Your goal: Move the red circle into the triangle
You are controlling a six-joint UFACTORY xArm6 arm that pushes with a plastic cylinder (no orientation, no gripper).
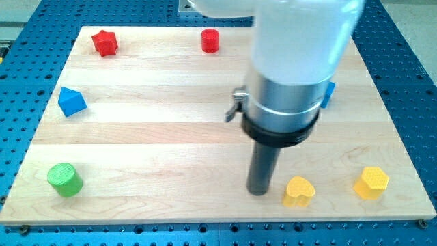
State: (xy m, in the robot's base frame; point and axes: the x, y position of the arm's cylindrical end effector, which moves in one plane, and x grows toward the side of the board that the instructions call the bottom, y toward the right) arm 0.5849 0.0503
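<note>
The red circle (210, 41) stands near the view's top edge, a little left of centre. The blue triangle (71, 101) lies at the view's left. My tip (259, 192) rests on the board at the lower middle right, just left of the yellow heart (299, 190). It is far from both the red circle and the blue triangle. The arm's white and grey body hides the board above the tip.
A red star (104, 42) sits at the top left. A green circle (65, 180) is at the bottom left. A yellow hexagon (371, 182) is at the bottom right. A blue block (329, 94) peeks out from behind the arm at the right.
</note>
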